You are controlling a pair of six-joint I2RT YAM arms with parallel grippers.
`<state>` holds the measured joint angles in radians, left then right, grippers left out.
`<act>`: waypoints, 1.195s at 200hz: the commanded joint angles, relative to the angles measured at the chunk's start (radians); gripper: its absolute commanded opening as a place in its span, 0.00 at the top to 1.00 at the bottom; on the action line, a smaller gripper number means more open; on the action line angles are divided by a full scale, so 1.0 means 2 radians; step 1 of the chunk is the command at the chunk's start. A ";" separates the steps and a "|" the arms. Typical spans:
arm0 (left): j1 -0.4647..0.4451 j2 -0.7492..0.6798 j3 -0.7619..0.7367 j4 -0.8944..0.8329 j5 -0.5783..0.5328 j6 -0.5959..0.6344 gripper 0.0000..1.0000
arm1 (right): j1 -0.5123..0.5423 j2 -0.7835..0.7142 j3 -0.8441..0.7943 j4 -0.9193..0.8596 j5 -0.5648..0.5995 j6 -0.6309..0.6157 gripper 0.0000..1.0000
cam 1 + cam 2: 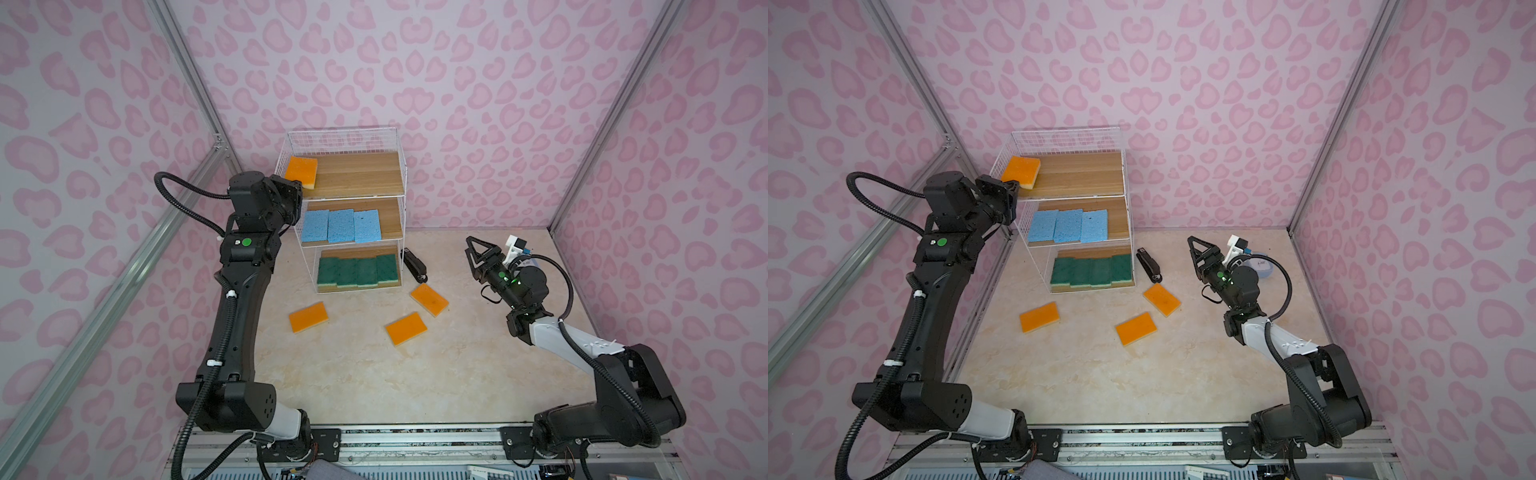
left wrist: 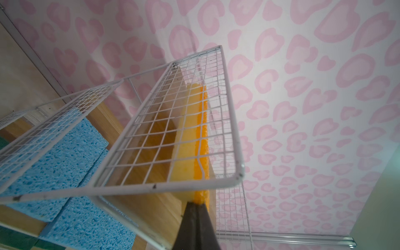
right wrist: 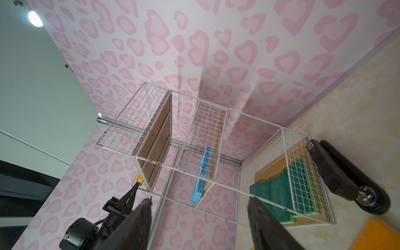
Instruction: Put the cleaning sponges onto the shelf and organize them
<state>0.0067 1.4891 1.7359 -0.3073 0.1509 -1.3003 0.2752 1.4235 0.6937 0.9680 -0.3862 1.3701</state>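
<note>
Table [image 1: 353, 374] first: three orange sponges [image 1: 406, 328] are lying loose in front of the shelf [image 1: 402, 195]. Blue ones [image 1: 340, 225] are filling the middle tier, green ones [image 1: 357, 271] the bottom. I'm pressing on a fourth orange sponge [image 1: 302, 171] with the left end effector [image 2: 196, 204], jaws shut against its near edge. It's on the left end of the top board [image 1: 361, 174], straight out ahead of the fingers [image 2: 190, 227], long axis running front to back. Can't tell if it's lying flat yet. Right end effector [image 1: 478, 247] is hanging empty, jaws wide, closer to the loose sponge [image 1: 429, 299] beside the stapler [image 1: 415, 266].
</note>
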 commanded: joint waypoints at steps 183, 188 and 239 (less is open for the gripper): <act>-0.003 -0.098 -0.088 0.006 -0.004 0.061 0.02 | 0.022 -0.020 0.014 -0.030 0.004 -0.022 0.29; -0.004 -0.106 -0.098 0.006 -0.004 0.064 0.02 | 0.023 -0.021 0.014 -0.033 0.005 -0.024 0.29; -0.010 -0.203 -0.261 -0.012 -0.022 0.101 0.11 | 0.044 -0.036 0.012 -0.061 0.013 -0.046 0.29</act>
<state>-0.0128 1.1461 1.3384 -0.3012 0.1329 -1.1500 0.3489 1.3647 0.7200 0.8684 -0.3756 1.3167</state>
